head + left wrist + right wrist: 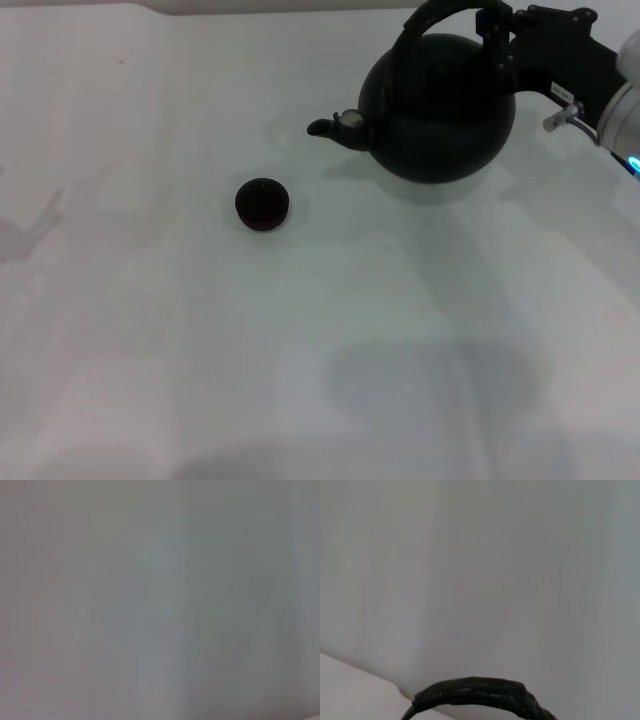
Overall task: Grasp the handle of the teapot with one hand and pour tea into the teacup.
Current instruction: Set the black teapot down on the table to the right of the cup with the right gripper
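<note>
The teapot (440, 110) hangs upright from my right gripper over the far right of the white table, its short spout (325, 128) pointing left toward the teacup. The teacup (262, 204), tiny, round and dark, sits on the table a little left of and nearer than the spout. My right gripper (497, 40) comes in from the right and is at the right part of the black arched handle (430, 15). In the right wrist view the handle (480, 692) shows close up as a wrapped black arc. The left gripper is out of view.
The white table (200, 350) stretches left and toward me from the cup. Its far edge runs just behind the teapot. The left wrist view shows only a plain pale surface (160, 600).
</note>
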{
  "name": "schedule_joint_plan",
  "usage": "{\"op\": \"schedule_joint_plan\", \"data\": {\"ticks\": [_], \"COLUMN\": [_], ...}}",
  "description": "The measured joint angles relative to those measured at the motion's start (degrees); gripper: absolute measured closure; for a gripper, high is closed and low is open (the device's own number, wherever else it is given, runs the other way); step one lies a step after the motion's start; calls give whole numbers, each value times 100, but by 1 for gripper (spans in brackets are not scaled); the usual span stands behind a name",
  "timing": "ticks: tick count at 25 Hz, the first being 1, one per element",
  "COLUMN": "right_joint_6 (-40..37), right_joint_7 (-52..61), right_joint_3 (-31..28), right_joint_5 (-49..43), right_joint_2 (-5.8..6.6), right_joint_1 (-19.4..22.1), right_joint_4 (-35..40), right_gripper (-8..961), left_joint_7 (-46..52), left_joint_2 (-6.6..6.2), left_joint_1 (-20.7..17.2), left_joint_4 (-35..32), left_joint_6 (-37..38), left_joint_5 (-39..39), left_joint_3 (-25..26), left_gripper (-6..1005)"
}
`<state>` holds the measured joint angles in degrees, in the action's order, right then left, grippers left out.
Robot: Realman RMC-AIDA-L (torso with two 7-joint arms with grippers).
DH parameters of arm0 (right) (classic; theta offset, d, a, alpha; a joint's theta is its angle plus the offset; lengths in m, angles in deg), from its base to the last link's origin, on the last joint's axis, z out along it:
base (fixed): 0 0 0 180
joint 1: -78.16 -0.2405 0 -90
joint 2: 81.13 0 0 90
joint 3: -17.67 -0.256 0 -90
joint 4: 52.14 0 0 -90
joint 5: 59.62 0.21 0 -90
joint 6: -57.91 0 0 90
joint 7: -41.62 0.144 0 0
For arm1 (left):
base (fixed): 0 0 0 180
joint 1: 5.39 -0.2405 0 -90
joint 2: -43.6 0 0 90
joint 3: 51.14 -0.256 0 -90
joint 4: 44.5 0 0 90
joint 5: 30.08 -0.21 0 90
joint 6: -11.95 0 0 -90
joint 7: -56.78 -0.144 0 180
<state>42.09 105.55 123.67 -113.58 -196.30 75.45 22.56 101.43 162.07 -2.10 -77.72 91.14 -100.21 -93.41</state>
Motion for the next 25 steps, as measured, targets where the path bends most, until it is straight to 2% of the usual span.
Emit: {"op": "schedule_joint_plan", "data": {"ticks": [13, 25], "right_joint_6": [-1119, -1284], "right_joint_7": [5, -191], "right_joint_3": [-129, -338], "right_joint_5": [159, 103], "right_joint_2": [-18, 0], "right_joint_1": [26, -120], "right_joint_4": [-650, -1080], "right_gripper": [843, 842], "left_joint_7": [0, 0], "left_joint_2": [-7, -9], "left_joint_1": [94, 112], "left_joint_4": [-5, 0], "left_joint_6": [-65, -71], "left_joint_5": [0, 1], "left_joint_3": [0, 0], "left_gripper": [124, 124]}}
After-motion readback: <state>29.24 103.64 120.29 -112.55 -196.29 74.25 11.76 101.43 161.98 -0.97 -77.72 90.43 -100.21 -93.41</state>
